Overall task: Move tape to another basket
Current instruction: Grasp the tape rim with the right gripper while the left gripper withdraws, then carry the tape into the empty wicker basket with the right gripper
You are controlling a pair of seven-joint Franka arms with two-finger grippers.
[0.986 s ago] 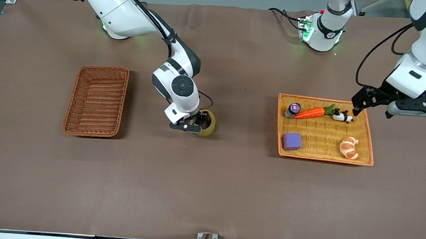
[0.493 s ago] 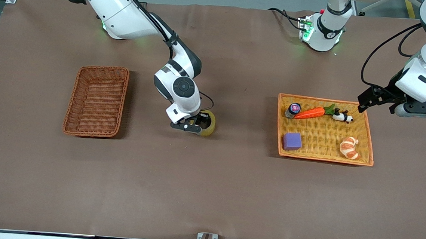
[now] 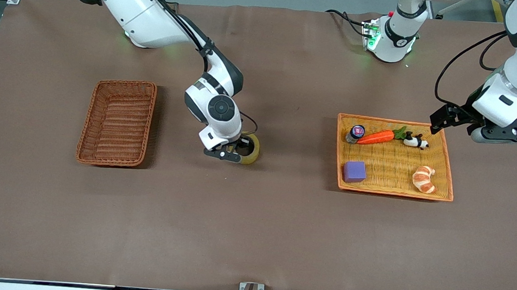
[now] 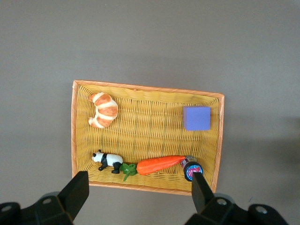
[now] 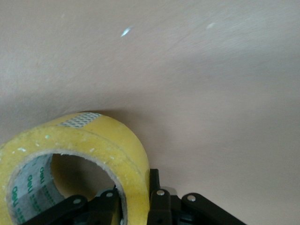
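- Right pincer grips the tape wall, its fingertips largely hidden by the roll, mid-surface between the wicker basket and tray.
- Left pincer, spread wide and empty, waits over the tray's edge.

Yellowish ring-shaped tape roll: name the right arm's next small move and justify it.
Probably lift it. The right gripper has its jaws shut on the yellowish ring-shaped tape roll wall, low at the brown table; the reddish-brown wicker basket with raised sides lies toward the right arm's end.
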